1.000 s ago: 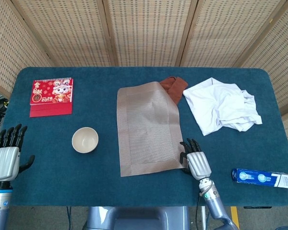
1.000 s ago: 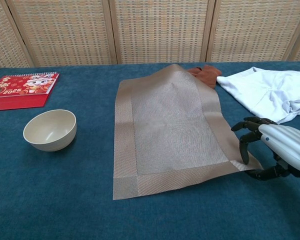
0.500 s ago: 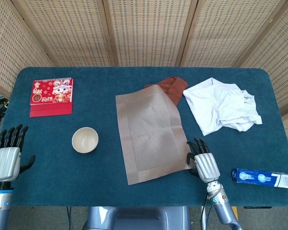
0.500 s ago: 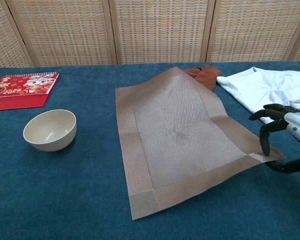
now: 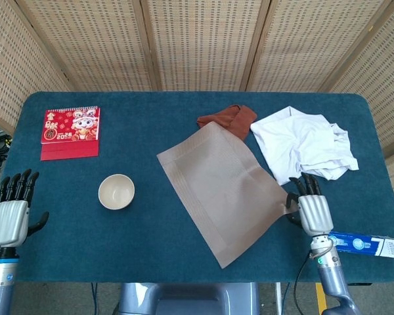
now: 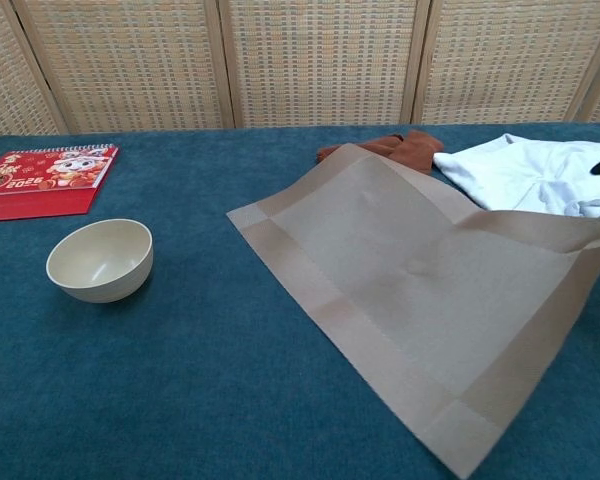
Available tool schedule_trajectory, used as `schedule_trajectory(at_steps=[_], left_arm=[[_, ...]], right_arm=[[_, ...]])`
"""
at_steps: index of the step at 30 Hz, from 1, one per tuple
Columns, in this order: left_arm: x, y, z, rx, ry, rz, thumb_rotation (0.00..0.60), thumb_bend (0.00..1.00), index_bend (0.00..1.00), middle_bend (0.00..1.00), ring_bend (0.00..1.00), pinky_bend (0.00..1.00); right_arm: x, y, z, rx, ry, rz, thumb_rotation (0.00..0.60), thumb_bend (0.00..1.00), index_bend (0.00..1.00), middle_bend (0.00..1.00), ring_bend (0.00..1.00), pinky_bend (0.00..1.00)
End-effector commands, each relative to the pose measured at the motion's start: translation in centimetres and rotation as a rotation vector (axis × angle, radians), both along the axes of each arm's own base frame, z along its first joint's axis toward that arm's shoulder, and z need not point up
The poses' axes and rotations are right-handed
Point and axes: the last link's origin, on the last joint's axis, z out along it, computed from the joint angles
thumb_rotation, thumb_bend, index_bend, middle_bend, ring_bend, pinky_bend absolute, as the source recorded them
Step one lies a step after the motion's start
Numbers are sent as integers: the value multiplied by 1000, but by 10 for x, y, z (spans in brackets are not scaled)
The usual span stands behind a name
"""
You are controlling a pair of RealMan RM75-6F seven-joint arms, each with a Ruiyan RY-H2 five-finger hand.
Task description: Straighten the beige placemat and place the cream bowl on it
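- Right hand is pinching the right corner of the beige placemat, near the table's front-right edge; it is sitting further right than half a second ago.
- Placemat is lying skewed, rotated further than before: one corner now pointing toward the front edge, its far corner near the rust-brown cloth. In the chest view the gripped corner of the mat is lifting off the surface at the frame's right edge.
- More of the rust-brown cloth is showing than earlier, since the mat has slid off it; the mat's far edge is just touching it.
- Cream bowl is standing upright on the bare table, left of the mat and apart from it, unmoved.
- Left hand is hovering at the front-left corner, fingers apart, holding nothing, same place as before.
- White shirt is lying crumpled toward the back-right, just beyond the right hand.
- Red calendar is lying near the back-left corner.
- Blue toothpaste box is lying at the front-right edge, just right of the right wrist.
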Motion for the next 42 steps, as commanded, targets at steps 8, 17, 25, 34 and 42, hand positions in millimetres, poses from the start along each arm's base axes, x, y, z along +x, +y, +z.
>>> schedule_trajectory(at_steps=[8,17,25,34,42], left_arm=[[-2,5,-4,-13,8,9,600,277,0,0,0,0],[-2,8,-6,-15,12,11,600,277,0,0,0,0],[-3,7,-7,-15,10,11,600,277,0,0,0,0],[-3,8,-6,-10,5,11,600,277,0,0,0,0],[-4,7,-5,-12,2,3,600,276,0,0,0,0]], right_arm=[[-13,-53,57,-111,34,-67,600,590,686,272,0,52],[-5,-96,66,-113,72,-98,600,585,687,274,0,52],[5,-99,54,-104,105,-63,600,522,564,210,0,49],[-3,-91,65,-105,145,-96,600,378,121,0,0,0],[-21,-56,88,-157,90,-140,600,320,103,0,0,0]])
